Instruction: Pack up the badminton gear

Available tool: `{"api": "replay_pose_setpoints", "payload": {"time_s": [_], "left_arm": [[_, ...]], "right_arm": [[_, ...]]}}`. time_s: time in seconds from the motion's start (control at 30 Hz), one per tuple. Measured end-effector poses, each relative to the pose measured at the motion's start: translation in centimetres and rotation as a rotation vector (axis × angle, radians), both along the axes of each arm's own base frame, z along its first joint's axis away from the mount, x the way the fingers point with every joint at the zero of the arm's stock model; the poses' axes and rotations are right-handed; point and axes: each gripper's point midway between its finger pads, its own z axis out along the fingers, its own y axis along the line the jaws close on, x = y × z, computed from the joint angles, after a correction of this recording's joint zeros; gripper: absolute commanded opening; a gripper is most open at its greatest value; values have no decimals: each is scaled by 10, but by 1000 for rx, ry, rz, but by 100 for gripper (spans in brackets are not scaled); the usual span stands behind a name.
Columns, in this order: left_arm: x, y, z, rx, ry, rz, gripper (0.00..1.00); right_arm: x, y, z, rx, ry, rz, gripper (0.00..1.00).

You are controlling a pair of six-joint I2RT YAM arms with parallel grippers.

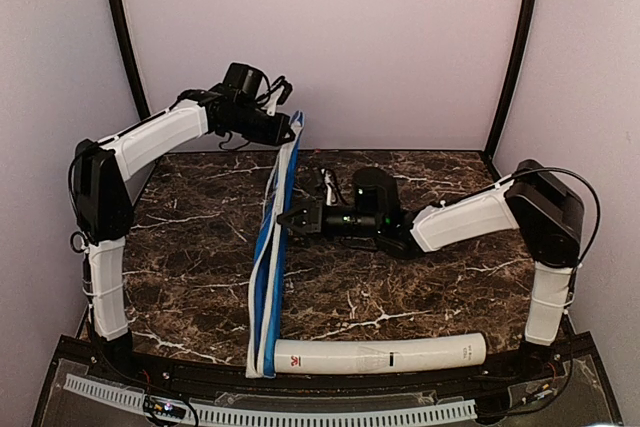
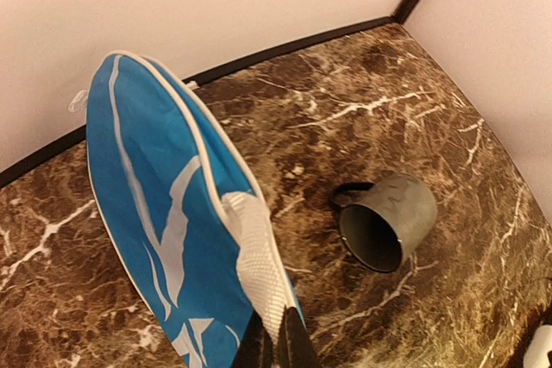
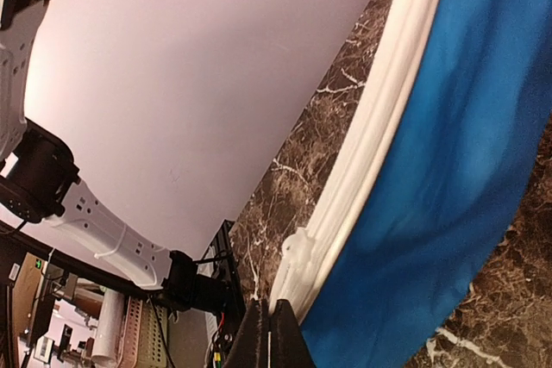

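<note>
Right gripper (image 3: 269,323) clenched on white trim (image 3: 345,204) of the blue bag (image 1: 268,277); left gripper (image 1: 285,130) pinches its far end.
Bag stands on edge between them: light, limp fabric, probably best held by the stitched trim.

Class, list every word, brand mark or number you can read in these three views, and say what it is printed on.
Red logo near the left end of the long white tube: too small to read.
Dark mark and faint print further along that tube: blurred, unreadable.
White graphics on the blue racket-shaped zip bag with white trim: shapes only, no letters.
Nothing legible anywhere.
</note>
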Motion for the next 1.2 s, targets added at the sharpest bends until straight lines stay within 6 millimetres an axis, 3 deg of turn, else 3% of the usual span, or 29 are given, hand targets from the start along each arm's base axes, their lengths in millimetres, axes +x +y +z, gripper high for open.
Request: {"api": "replay_pose_setpoints", "payload": {"time_s": [0.3, 0.53, 0.93, 1.07, 1.2], "left_arm": [[48, 89, -2, 39, -15, 215, 0], [70, 149, -3, 72, -27, 349, 0], [86, 217, -5, 106, -29, 471, 0], [86, 225, -6, 126, -27, 481, 0], [81, 222, -13, 145, -2, 466, 0]], "right_arm": [[-37, 9, -26, -117, 37, 125, 0], [-67, 6, -52, -223, 61, 230, 0], [-141, -15, -64, -381, 62, 435, 0], [-163, -24, -79, -430, 94, 490, 0], [-171, -26, -84, -446, 100, 504, 0]]}}
